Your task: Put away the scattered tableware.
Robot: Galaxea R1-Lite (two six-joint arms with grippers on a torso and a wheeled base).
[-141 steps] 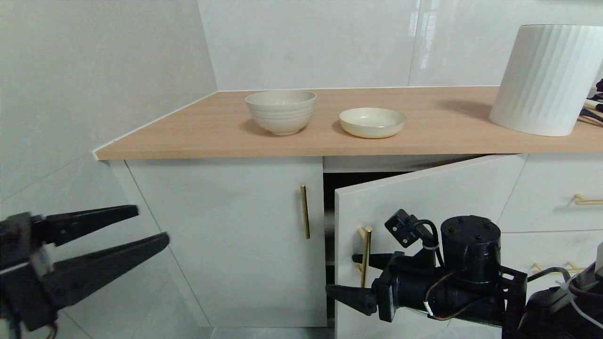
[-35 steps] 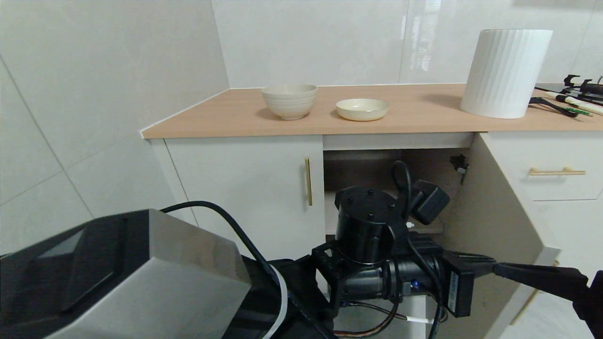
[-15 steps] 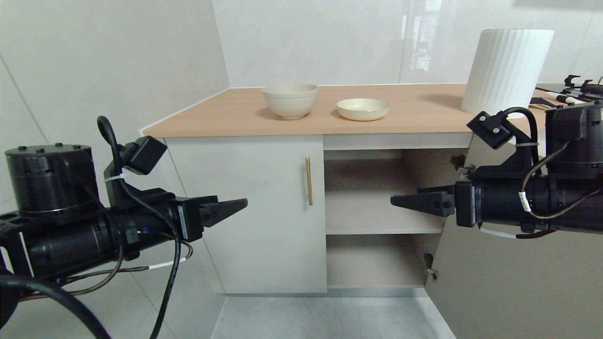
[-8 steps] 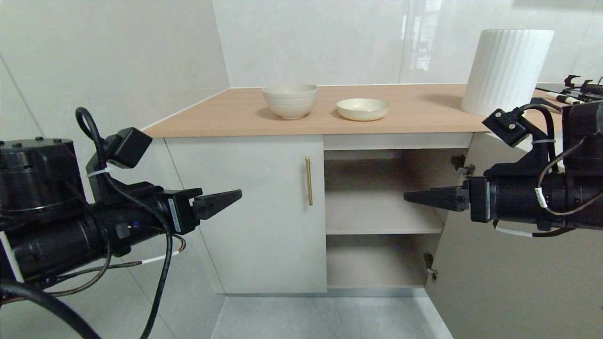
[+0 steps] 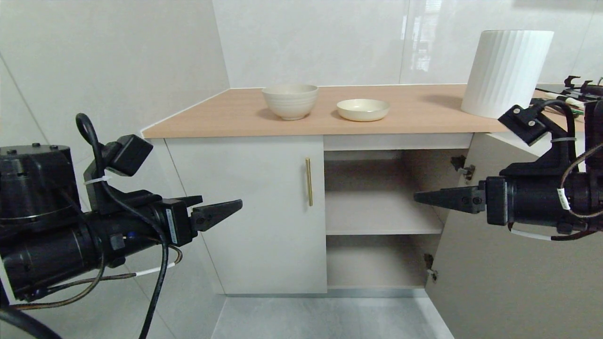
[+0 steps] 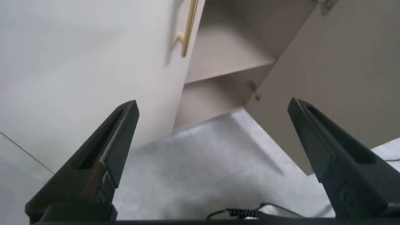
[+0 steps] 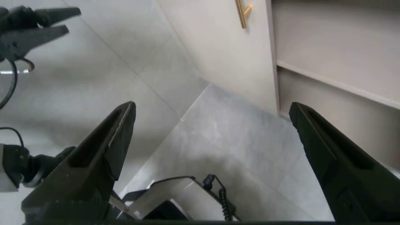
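The left gripper [image 5: 231, 205] is held low in front of the closed cabinet door [image 5: 245, 212], its jaws spread wide with nothing between them. On the wooden countertop [image 5: 424, 113] above, the ribbed bowl [image 5: 289, 100] stands upright, and the shallow dish [image 5: 362, 109] lies just beside it, apart from it; both are set back from the front edge. Below them the open compartment is seen, with a bare middle shelf [image 5: 377, 212] on which both pieces could be set. The right gripper [image 5: 424, 197] is held level with that shelf, jaws likewise spread and unloaded, in front of the swung-out door [image 5: 494, 282]. The step in hand is judged to be the reach for the first piece, so a gripper should be raised clear of the countertop's lip before being carried inward. The bowl is best taken by its rim, one finger inside; the dish's low wall offers less to pinch and could be pushed away. The brass handle [image 5: 308, 181] and the open door's edge should be kept clear of. Open room lies between the two arms, while the white ribbed container [image 5: 506, 73] bounds the right.
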